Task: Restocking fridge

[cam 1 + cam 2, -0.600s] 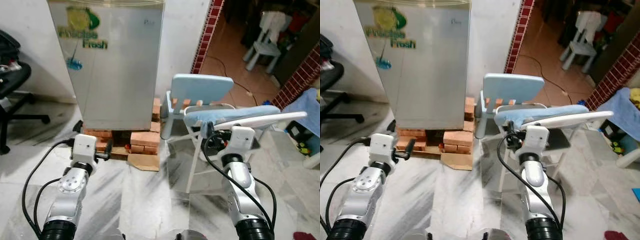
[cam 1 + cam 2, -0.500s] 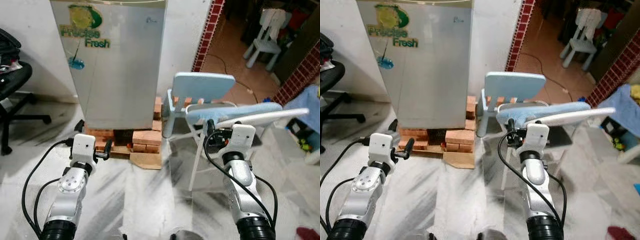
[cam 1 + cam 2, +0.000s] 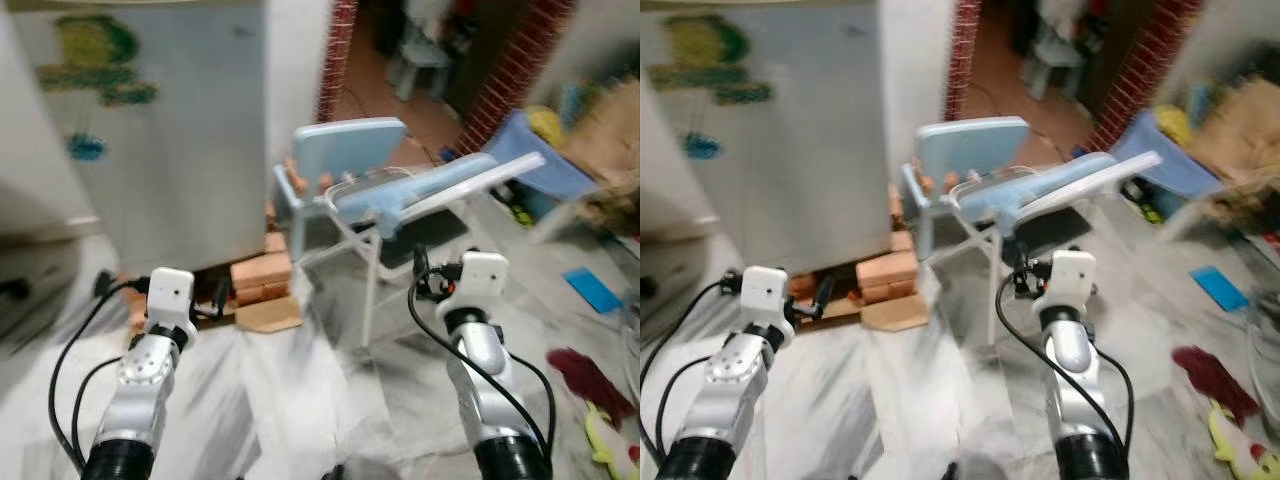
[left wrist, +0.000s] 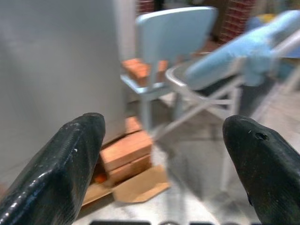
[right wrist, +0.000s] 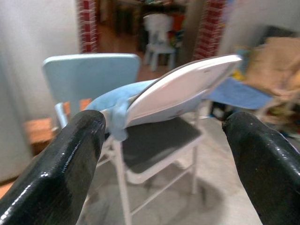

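Fridge [image 3: 150, 130]: we are seeing a silver-grey single-door unit standing upright with its door closed, a green and yellow logo with a small blue mark showing blurred on the front. It is sitting raised on stacked orange bricks [image 3: 258, 278], just beside a white wall.

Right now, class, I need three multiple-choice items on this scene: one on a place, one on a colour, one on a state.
1. What does the fridge stand on?
A. bricks
B. a rug
C. a wooden table

2. What colour is the chair beside the fridge?
A. red
B. light blue
C. black

3. How is the fridge door?
A. wide open
B. removed
C. closed

Answers:
1 A, orange bricks lie stacked under its base.
2 B, its backrest is pale blue.
3 C, the flat grey front shows no gap or shelves.

Both the left gripper and right gripper are open and hold nothing.
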`<state>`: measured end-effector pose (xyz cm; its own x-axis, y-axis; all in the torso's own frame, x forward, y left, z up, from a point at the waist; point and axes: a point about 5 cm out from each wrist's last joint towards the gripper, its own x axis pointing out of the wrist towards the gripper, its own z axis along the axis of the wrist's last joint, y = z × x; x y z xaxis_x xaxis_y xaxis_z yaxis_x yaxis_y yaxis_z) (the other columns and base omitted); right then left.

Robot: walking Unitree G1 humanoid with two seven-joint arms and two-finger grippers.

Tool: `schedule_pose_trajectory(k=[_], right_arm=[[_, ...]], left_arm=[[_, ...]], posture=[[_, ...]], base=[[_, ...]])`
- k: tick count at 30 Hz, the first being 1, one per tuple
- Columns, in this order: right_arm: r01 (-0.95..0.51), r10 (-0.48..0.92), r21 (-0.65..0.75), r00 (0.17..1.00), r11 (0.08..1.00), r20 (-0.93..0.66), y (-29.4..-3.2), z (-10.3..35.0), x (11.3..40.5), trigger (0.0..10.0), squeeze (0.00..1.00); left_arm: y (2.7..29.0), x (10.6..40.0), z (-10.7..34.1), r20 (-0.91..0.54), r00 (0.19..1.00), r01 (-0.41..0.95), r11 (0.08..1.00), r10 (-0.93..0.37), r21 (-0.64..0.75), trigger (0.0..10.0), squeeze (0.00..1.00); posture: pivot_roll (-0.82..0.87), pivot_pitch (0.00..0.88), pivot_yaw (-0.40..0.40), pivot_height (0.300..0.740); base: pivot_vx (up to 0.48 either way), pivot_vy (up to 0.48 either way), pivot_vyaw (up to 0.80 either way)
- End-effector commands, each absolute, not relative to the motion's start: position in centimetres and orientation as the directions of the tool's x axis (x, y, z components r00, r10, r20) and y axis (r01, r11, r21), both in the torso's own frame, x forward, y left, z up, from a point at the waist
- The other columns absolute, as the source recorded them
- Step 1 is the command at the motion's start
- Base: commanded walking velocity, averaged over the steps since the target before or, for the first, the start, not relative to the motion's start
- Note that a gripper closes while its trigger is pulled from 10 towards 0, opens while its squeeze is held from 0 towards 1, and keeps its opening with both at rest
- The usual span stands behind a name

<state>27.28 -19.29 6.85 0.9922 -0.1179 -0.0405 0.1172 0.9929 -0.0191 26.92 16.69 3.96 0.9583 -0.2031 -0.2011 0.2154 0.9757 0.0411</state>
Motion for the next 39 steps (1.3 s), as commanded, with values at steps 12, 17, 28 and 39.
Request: schedule_pose_trajectory(k=[12,17,28,39], right_arm=[[0.069,-0.069,0.011,0.998,0.998,-0.008,-17.9,7.5,27.9,10.0,0.00],[0.071,-0.071,0.017,0.997,0.997,-0.007,-17.8,7.5,28.0,10.0,0.00],[0.174,-0.174,0.011,0.985,0.985,0.020,-19.1,7.5,27.7,10.0,0.00],[0.180,-0.180,-0.003,0.984,0.984,0.014,-19.5,7.2,27.3,10.0,0.00]], left_arm=[[18.2,27.0,4.3,-0.198,0.966,0.186,0.980,-0.169,0.067,10.0,0.00],[18.5,27.2,4.6,-0.191,0.967,0.187,0.979,-0.169,0.080,10.0,0.00],[18.7,28.2,5.4,-0.183,0.955,0.259,0.956,-0.232,0.138,10.0,0.00],[18.2,29.0,5.6,-0.183,0.952,0.270,0.953,-0.244,0.135,10.0,0.00]], posture=[[-0.01,0.000,-0.068,0.740],[0.00,0.000,-0.062,0.740],[-0.03,0.000,0.046,0.740],[-0.05,0.000,0.021,0.740]], base=[[0.000,0.480,-0.28],[0.000,0.480,0.00],[0.000,0.480,0.00],[0.000,0.456,0.00]])
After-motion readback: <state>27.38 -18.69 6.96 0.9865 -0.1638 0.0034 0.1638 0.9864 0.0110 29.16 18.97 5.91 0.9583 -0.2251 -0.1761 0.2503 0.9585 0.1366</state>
